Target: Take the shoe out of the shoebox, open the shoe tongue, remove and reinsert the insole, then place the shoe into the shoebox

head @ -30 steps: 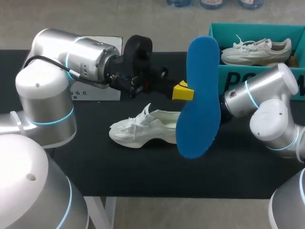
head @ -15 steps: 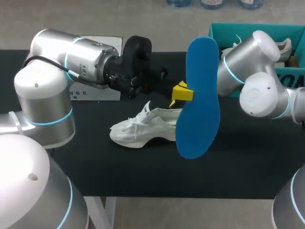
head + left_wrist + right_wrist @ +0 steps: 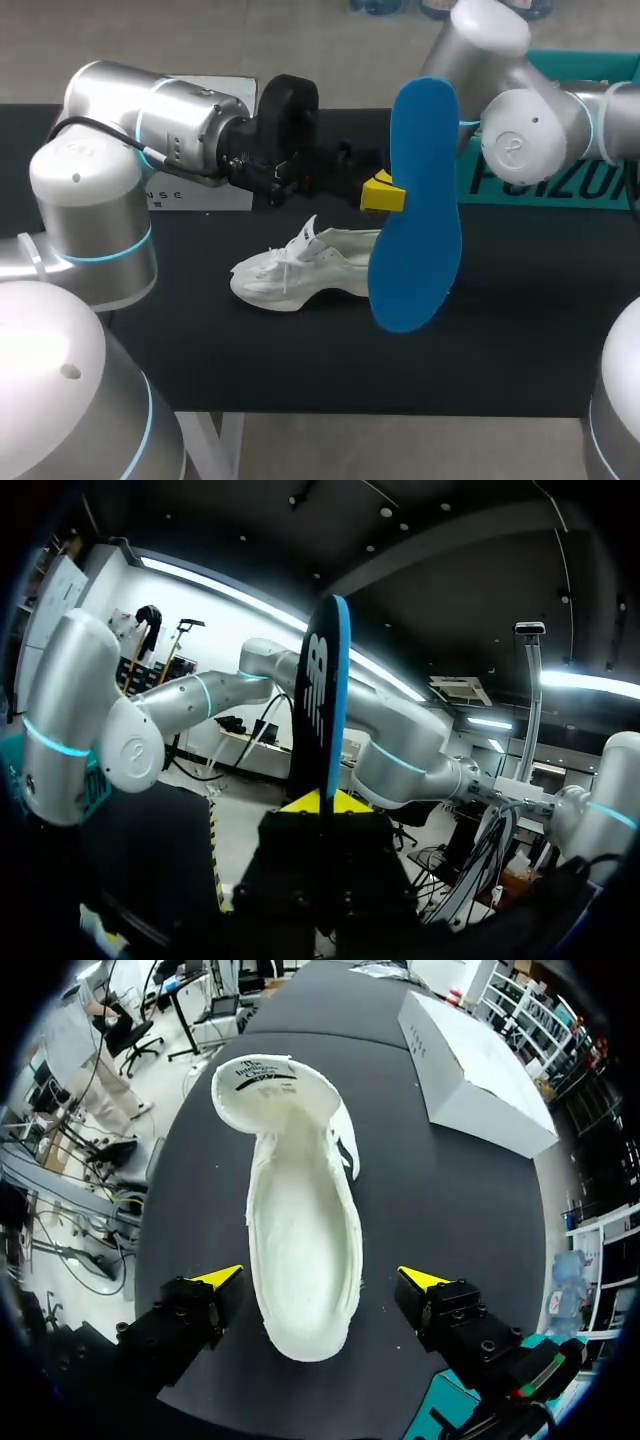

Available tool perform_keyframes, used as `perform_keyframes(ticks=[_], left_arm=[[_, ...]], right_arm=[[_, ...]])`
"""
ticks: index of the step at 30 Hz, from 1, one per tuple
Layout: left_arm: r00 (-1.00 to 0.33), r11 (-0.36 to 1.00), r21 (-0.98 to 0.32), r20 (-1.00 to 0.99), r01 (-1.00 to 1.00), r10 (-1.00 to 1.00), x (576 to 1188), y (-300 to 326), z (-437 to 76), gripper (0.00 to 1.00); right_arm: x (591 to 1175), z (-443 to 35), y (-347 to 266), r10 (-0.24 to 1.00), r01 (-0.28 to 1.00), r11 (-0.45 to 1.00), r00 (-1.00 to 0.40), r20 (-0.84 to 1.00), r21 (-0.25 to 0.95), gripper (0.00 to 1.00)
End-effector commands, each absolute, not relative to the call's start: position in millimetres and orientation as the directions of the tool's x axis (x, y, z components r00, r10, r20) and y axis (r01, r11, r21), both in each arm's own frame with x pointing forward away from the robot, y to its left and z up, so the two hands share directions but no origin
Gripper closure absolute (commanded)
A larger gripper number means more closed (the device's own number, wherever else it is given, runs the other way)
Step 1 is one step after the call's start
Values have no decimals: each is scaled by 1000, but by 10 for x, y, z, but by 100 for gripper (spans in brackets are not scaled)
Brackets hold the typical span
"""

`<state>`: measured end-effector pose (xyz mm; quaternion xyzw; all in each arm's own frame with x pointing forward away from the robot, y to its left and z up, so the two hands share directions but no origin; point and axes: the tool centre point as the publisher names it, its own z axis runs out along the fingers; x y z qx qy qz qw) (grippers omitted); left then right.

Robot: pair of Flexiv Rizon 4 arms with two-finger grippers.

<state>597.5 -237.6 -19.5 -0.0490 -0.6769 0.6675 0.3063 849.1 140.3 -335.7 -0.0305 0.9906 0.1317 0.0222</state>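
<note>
A blue insole stands on edge in the air above the table, with my left gripper shut on its side. The left wrist view shows the insole edge-on, rising from between the left gripper's yellow tips. Under the insole a white shoe lies on the black table. My right gripper hangs open above that shoe, looking down into its opening, fingers wide on either side of the heel end. In the head view the insole hides the right gripper.
The teal shoebox stands at the back right, partly covered by my right arm. A white box sits at the back left behind my left arm; the right wrist view shows this white box beyond the shoe.
My right arm has risen from low beside the shoe and swung up in front of the shoebox, now covering the second shoe inside. The left arm and insole have held still.
</note>
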Motion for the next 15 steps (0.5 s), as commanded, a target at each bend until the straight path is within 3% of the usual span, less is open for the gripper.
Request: perform_keyframes(ticks=[1,15], left_arm=[[-809,101,-934,349,-343,474,5965,-2385,-204,100],[-809,101,-934,349,-343,474,5965,-2385,-204,100]], right_arm=[[8376,-3205,1317,-32,-36,998,-997,-74,56,0],[8376,-3123,1230,52,43,988,-997,-57,145,0]])
